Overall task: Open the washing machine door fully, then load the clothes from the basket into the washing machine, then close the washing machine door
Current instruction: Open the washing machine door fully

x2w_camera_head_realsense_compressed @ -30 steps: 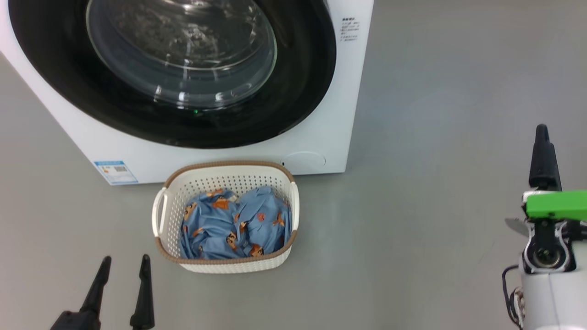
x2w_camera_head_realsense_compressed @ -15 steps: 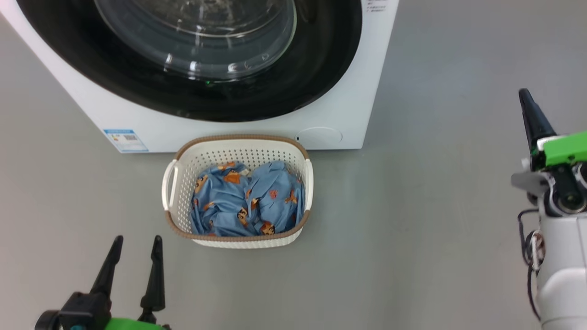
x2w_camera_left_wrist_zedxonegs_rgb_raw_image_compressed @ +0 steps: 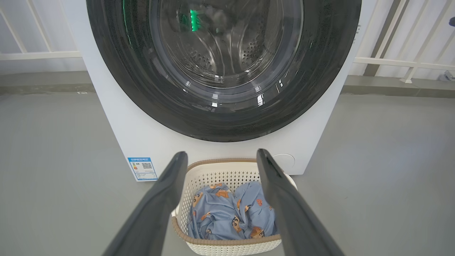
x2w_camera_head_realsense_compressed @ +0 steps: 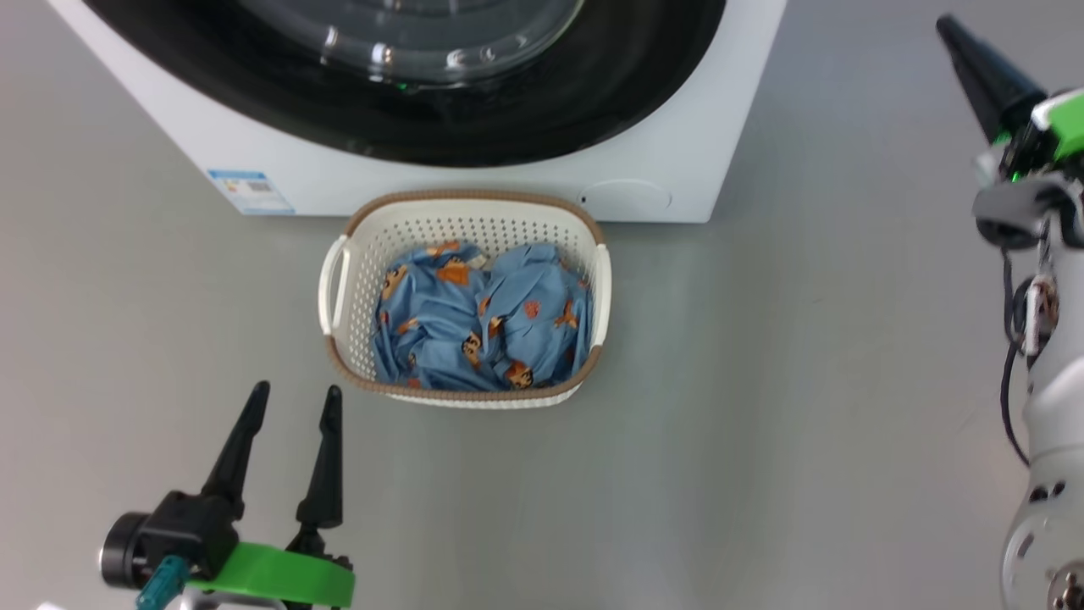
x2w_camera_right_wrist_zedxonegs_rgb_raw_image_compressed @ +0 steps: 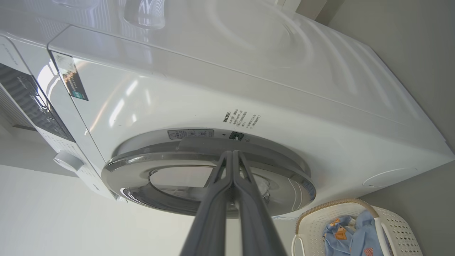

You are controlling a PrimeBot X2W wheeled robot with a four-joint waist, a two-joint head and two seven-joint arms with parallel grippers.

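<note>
Washing machine door (x2w_camera_left_wrist_zedxonegs_rgb_raw_image_compressed: pixel 224 53) slightly ajar, clothes (x2w_camera_head_realsense_compressed: pixel 483 318) in the basket (x2w_camera_head_realsense_compressed: pixel 464 222).
Basket stands just before the washing machine (x2w_camera_head_realsense_compressed: pixel 694 144) — left gripper (x2w_camera_head_realsense_compressed: pixel 296 388) gapes empty near it; right gripper (x2w_camera_right_wrist_zedxonegs_rgb_raw_image_compressed: pixel 233 153), closed tight on nothing, points at the door's edge.

laundry room: washing machine (x2w_camera_head_realsense_compressed: pixel 694 161), basket (x2w_camera_head_realsense_compressed: pixel 474 227)

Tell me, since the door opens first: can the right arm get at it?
Probably yes: the right gripper, fingers shut, points at the door with nothing between; the basket sits aside.
</note>
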